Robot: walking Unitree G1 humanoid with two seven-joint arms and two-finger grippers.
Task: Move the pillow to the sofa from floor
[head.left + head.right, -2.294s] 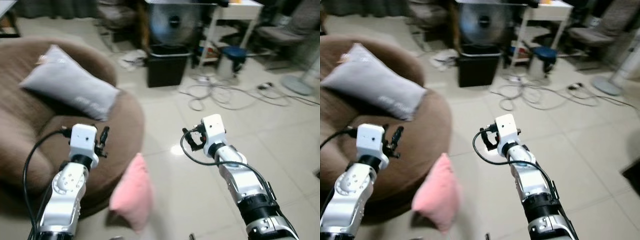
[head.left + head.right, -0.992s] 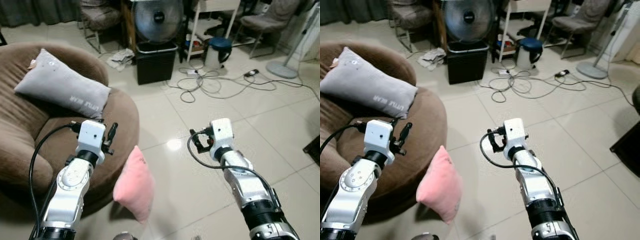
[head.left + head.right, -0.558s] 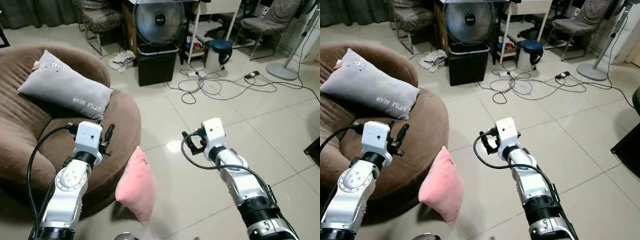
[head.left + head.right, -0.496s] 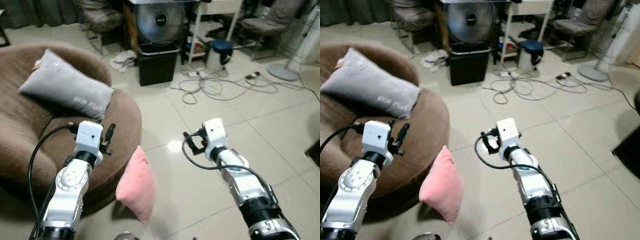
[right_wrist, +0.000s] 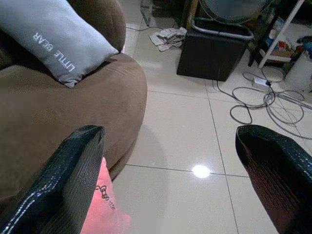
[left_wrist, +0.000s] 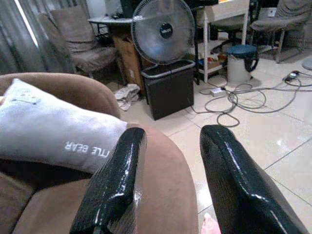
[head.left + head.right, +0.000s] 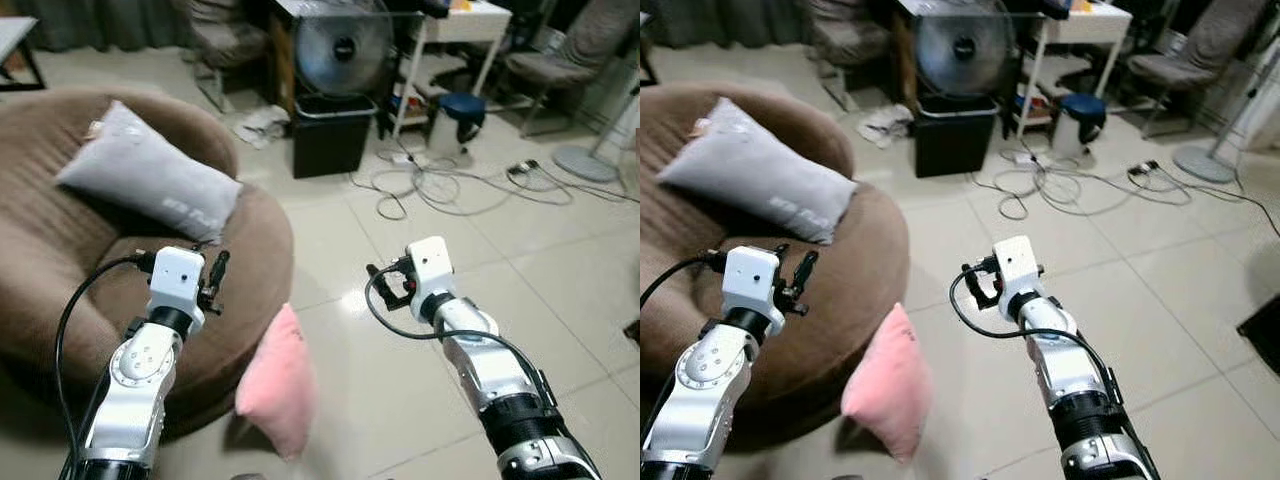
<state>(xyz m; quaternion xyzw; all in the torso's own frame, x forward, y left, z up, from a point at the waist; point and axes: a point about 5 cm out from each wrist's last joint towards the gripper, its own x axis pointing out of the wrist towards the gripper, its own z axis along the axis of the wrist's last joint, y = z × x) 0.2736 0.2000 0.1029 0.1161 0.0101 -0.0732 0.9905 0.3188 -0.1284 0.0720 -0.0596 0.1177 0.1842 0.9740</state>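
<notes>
On the tiled floor (image 7: 560, 280), leaning against the front edge of the round brown sofa (image 7: 60, 270), you have the pink pillow (image 7: 278, 385); it stands on its edge, upright and a little tilted, between your two arms. A grey pillow (image 7: 150, 185) printed with "LITTLE BEAR" lies on the sofa's seat, propped against the backrest.

Your left hand (image 6: 168, 180) is raised over the sofa's front edge, released, its two black fingers spread with a clear gap between them and nothing held. Your right hand (image 5: 170, 180) hangs above the floor just beside the pillow, also released, fingers wide apart; in its wrist view the pink pillow shows beside one finger, apart from it.

Beyond the sofa, at the far side of the floor, you see a black bin (image 7: 333, 135) with a standing fan (image 7: 342, 48) behind it, a tangle of cables (image 7: 440, 185) on the tiles, a white table (image 7: 470, 30), a small white bin with a blue lid (image 7: 455, 118) and a crumpled cloth (image 7: 262, 122) near the sofa's back edge.
</notes>
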